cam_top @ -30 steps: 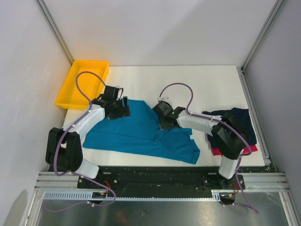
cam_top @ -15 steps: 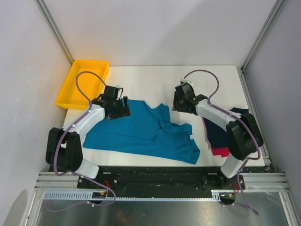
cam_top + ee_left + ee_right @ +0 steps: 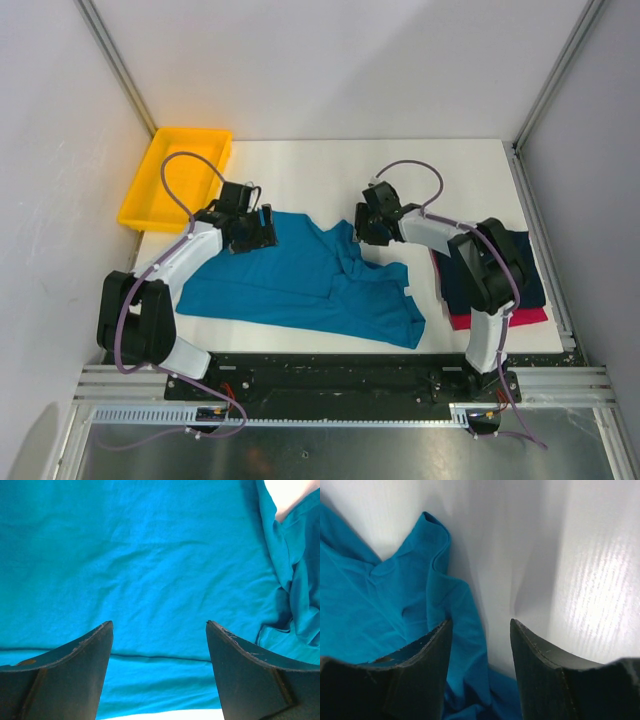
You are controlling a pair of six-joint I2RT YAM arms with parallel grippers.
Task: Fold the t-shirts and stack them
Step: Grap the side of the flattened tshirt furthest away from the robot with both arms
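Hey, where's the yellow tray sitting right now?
In the top view, the yellow tray sits at the far left corner of the table, just beyond the left pincer and the teal t-shirt.

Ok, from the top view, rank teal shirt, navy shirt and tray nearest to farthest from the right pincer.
1. Teal shirt, right beside the right pincer, on its left.
2. Navy shirt, off to its right.
3. Tray, at the far left corner.
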